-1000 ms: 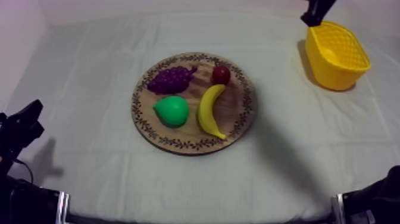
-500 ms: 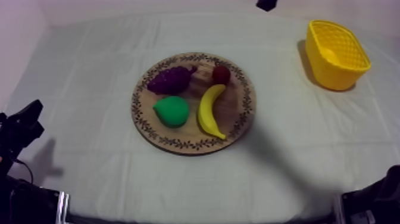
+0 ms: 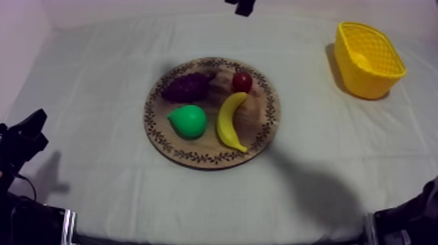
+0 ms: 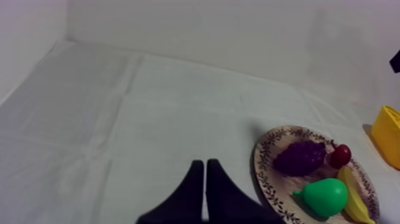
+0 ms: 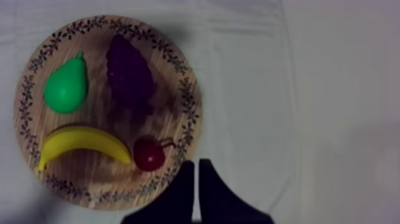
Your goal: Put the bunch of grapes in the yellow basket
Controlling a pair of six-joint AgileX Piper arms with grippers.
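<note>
— Grey-white cloth [image 3: 98, 78] is lying over the whole table, with pale walls [image 4: 208, 30] rising behind. What is being counted?
— One wooden board [image 3: 264, 124] is holding four fruits: one bunch of grapes [image 3: 188, 86], one pear [image 3: 189, 122], one banana [image 3: 229, 122], one small red fruit [image 3: 242, 81]. One yellow basket [image 3: 365, 81] is sitting well apart from the board.
— And the claws?
— Both are being held closed on nothing: the left gripper [image 4: 205, 164] well off the board's grape side, the right gripper [image 5: 196, 164] beyond its rim by the small red fruit.
</note>
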